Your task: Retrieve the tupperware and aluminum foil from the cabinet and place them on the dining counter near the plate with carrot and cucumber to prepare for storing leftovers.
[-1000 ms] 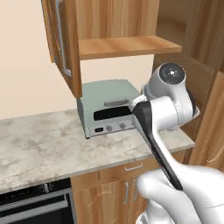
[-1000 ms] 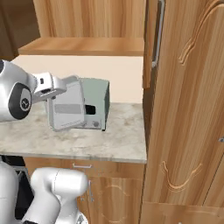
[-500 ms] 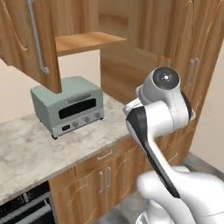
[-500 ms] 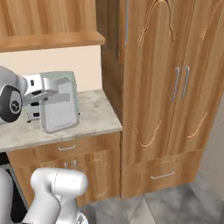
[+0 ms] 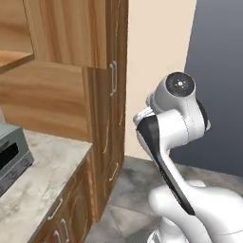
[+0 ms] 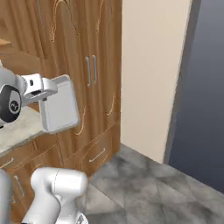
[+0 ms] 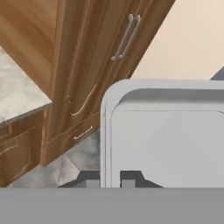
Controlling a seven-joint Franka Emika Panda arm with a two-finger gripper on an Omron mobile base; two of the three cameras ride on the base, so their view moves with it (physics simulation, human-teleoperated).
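Two dark fingers (image 7: 110, 180) of ours pinch the rim of the tupperware (image 7: 168, 140), holding it clear of any surface. From the hand it shows as a pale grey translucent tray with a flared rim, its hollow side facing the camera. From the right base view we see the same tupperware (image 6: 60, 109) hanging tilted off the end of our arm, in front of the tall wooden cupboards (image 6: 83, 65).

Just past the container, the hand view shows a corner of the marbled desk (image 7: 17, 94) with wooden drawers beneath, meeting the tall cupboards (image 7: 105, 52) with their paired grey bar handles. Below lies a grey stone floor (image 6: 148, 188).

In the left base view the mint-green toaster oven (image 5: 12, 159) sits on the desk (image 5: 42, 175) at the left edge. Farther off stand a plain cream wall (image 6: 151, 74) and a dark blue-grey wall (image 6: 205, 87).
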